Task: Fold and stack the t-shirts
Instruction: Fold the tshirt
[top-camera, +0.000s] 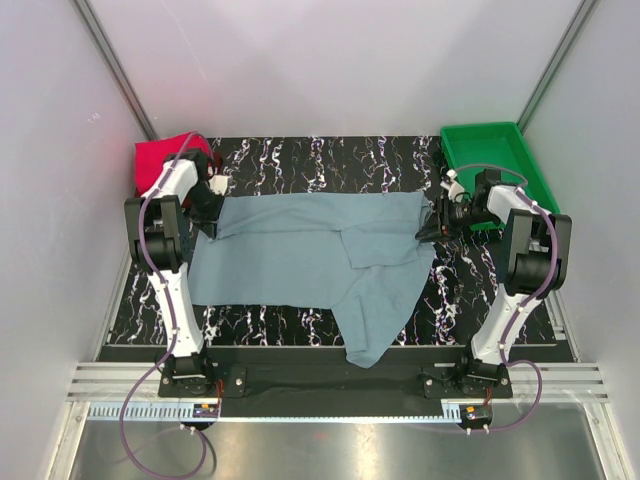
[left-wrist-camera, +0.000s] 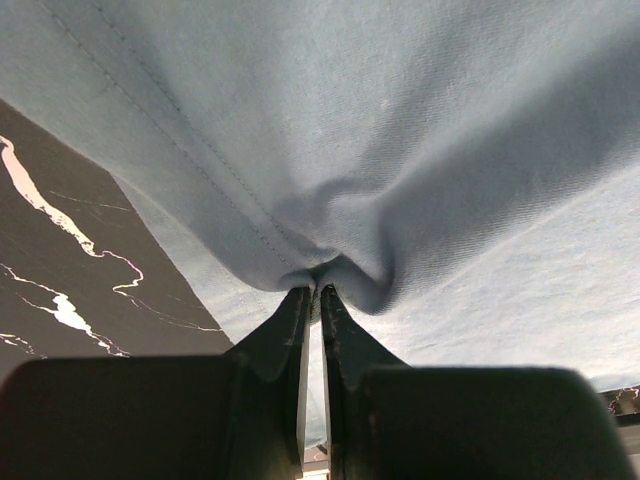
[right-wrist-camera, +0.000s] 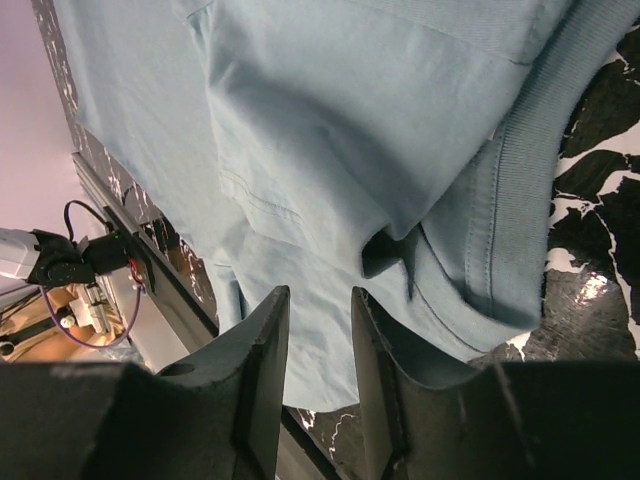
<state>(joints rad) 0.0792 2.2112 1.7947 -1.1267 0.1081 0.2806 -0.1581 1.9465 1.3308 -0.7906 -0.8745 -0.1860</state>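
Pinching a stitched fold, your left claw (left-wrist-camera: 313, 291) is closed on the grey-blue t-shirt (top-camera: 300, 255), detail only its wrist view shows. Your right claw (right-wrist-camera: 315, 297) is narrowly parted, holding nothing, beside the collar (right-wrist-camera: 520, 190). The shirt lies lengthwise left-to-right across the worktop (top-camera: 300, 155), collar rightward.

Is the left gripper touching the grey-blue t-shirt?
Touching. The left wrist view shows the left gripper pinched shut on a bunched fold of the grey-blue t-shirt.

We see plain white walls (top-camera: 330, 60) enclosing a black, white-veined table (top-camera: 330, 160), a green tray (top-camera: 492, 150) at upper right, and metal rails (top-camera: 110, 380) along the bottom, all evenly lit.
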